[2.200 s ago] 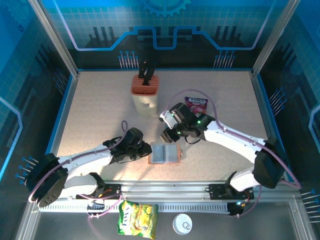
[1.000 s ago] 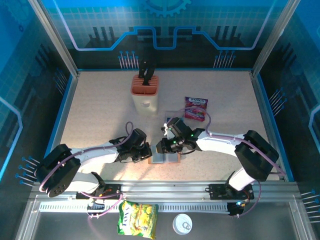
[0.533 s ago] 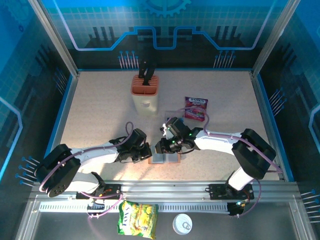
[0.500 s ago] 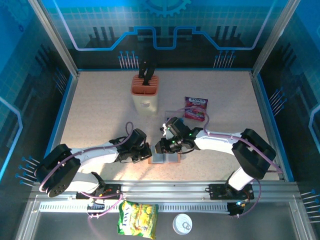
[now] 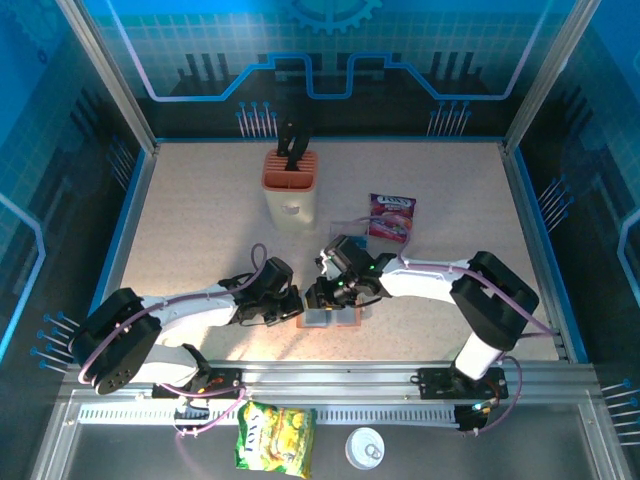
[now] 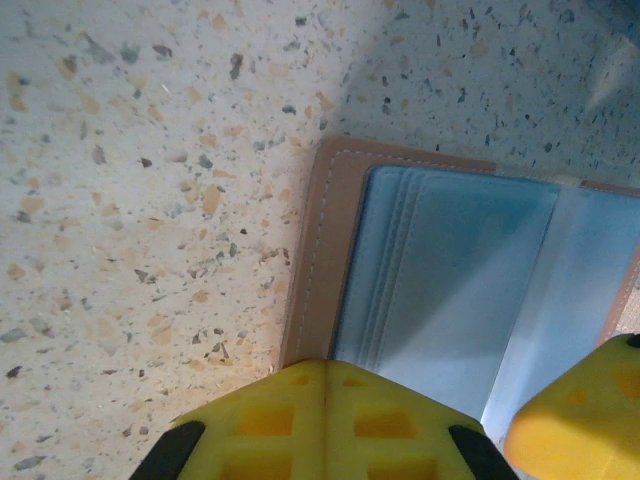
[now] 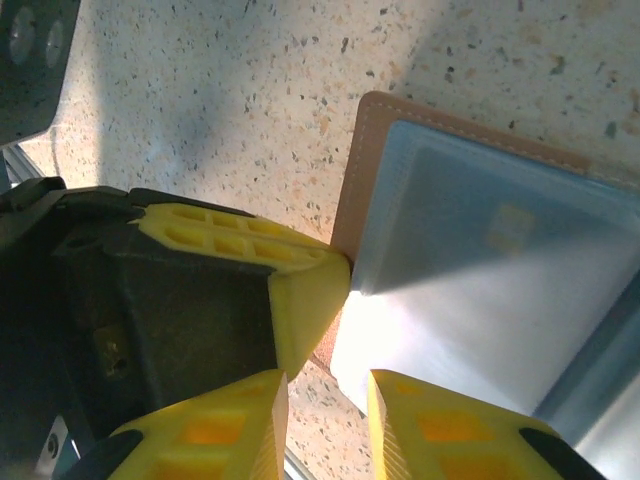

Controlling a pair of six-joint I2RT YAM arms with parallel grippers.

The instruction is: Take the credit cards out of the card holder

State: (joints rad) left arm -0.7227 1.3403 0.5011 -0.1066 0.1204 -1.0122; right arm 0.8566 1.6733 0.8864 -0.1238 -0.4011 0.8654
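The card holder [image 5: 341, 320] lies open and flat near the table's front edge, brown rim up with grey-blue pockets [image 6: 450, 250]. My left gripper [image 5: 291, 306] is shut, and its yellow tip [image 6: 325, 368] presses on the holder's left brown edge. My right gripper [image 5: 318, 300] hovers low over the same left end, jaws a little apart [image 7: 328, 410]. One finger [image 7: 450, 430] sits over the corner of the pale blue pocket. A credit card [image 7: 505, 250] with a faint gold chip lies in that pocket. The left gripper's fingers [image 7: 300, 285] touch the holder's rim [image 7: 360, 170].
An orange-topped knife block [image 5: 290, 185] stands at the back. A purple snack packet [image 5: 392, 215] and a clear tray [image 5: 350, 228] lie behind the right arm. Below the front rail lie a yellow-green packet [image 5: 275, 437] and a white lid [image 5: 365, 447].
The right gripper has come down from above the holder onto its left end and edged slightly left, its jaws a touch narrower. The left gripper stays pressed on the holder's edge.
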